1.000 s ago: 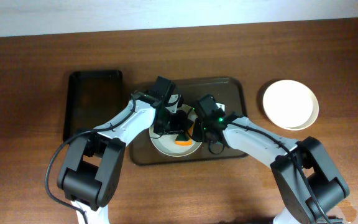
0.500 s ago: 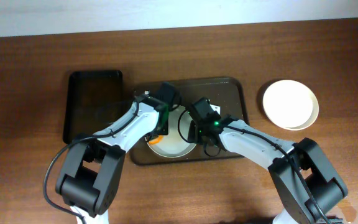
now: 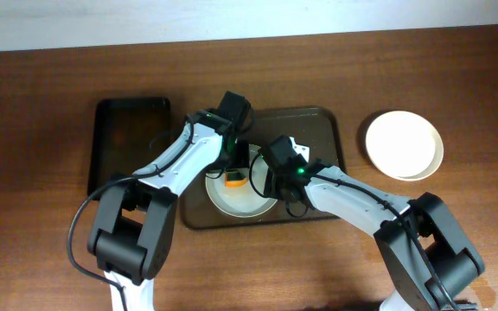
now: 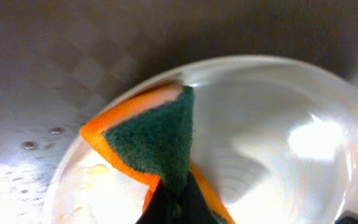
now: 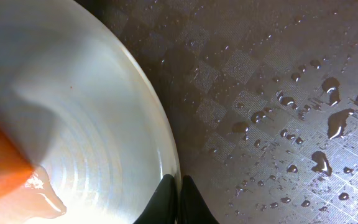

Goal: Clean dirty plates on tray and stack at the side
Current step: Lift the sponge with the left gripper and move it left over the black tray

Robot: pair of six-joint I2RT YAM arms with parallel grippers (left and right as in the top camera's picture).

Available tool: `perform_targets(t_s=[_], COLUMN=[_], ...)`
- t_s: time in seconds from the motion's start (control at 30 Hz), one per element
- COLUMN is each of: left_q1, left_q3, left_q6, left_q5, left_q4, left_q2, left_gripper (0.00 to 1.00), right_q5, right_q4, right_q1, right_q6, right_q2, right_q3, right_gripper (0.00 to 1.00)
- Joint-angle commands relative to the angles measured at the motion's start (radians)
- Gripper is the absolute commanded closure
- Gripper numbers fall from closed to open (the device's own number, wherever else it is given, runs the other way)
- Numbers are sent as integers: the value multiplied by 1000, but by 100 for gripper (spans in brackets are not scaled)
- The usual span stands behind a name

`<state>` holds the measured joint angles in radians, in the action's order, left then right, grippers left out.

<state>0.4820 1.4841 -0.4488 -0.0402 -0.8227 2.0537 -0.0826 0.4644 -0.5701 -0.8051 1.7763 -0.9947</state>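
Note:
A white plate (image 3: 236,197) lies on the brown tray (image 3: 322,138). My left gripper (image 3: 234,173) is shut on an orange and green sponge (image 4: 157,134) pressed on the plate (image 4: 272,143) near its middle. My right gripper (image 5: 178,199) is shut on the plate's right rim (image 5: 160,143); the plate shows an orange sauce smear (image 5: 39,193) at lower left in the right wrist view. The right gripper sits at the plate's right edge in the overhead view (image 3: 266,181). Clean white plates (image 3: 404,144) are stacked on the table to the right.
A smaller black tray (image 3: 130,142) lies left of the brown tray. The brown tray's floor (image 5: 278,106) is wet with water drops. The left arm reaches in over the brown tray's left edge, the right arm over its right edge.
My left gripper moved the sponge from the plate's left side up and right toward its far rim. The right gripper kept hold of the plate's rim.

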Motion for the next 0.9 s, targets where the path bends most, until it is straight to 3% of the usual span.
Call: perform_targets(t_s=[0.0,0.1,0.17,0.23,0.3,0.37,0.43,0.57,0.67,0.73,0.77,0.8,0.83,0.87], left_q1=[2,2,-2,-2,1,0,-1,-41,-147,-251,-275,-302,-318,-330], left_q3=[-29,-29,-24,2,52,134,217,241,241,222,214,210,209,209], left_q6=[56,61,50,-44,-90,-179,-191,-173,-17,179,214,216,216,216], left_q5=[-77,146,406,598,667,664,625,493,336,17,-34,-46,-46,-46], left_q4=[3,-46,-156,-275,-366,-467,-541,-534,-521,-486,-479,-484,-488,-489], left_q2=[80,95,95,95,91,64,7,-181,-236,-236,-236,-236,-236,-236], left_gripper=[100,100,100,100,100,100,100,100,100,100,100,100,100,100], right_q5=[-35,-35,-35,-35,-36,-59,-61,-68,-156,-164,-165,-164,-152,-122], right_q4=[11,11,11,11,12,21,32,200,429,600,657,705,724,723], right_q1=[8,8,9,8,8,8,8,8,8,7,8,8,10,10], right_q6=[3,3,3,11,13,15,61,221,311,399,406,405,405,405], right_q2=[-1,-1,-1,-1,-1,-1,-1,-9,-10,-10,-10,-10,-9,-2], right_q3=[13,13,12,7,7,7,-12,-167,-383,-571,-620,-650,-652,-620], right_gripper=[96,96,96,96,96,96,96,96,96,96,96,87,64,51])
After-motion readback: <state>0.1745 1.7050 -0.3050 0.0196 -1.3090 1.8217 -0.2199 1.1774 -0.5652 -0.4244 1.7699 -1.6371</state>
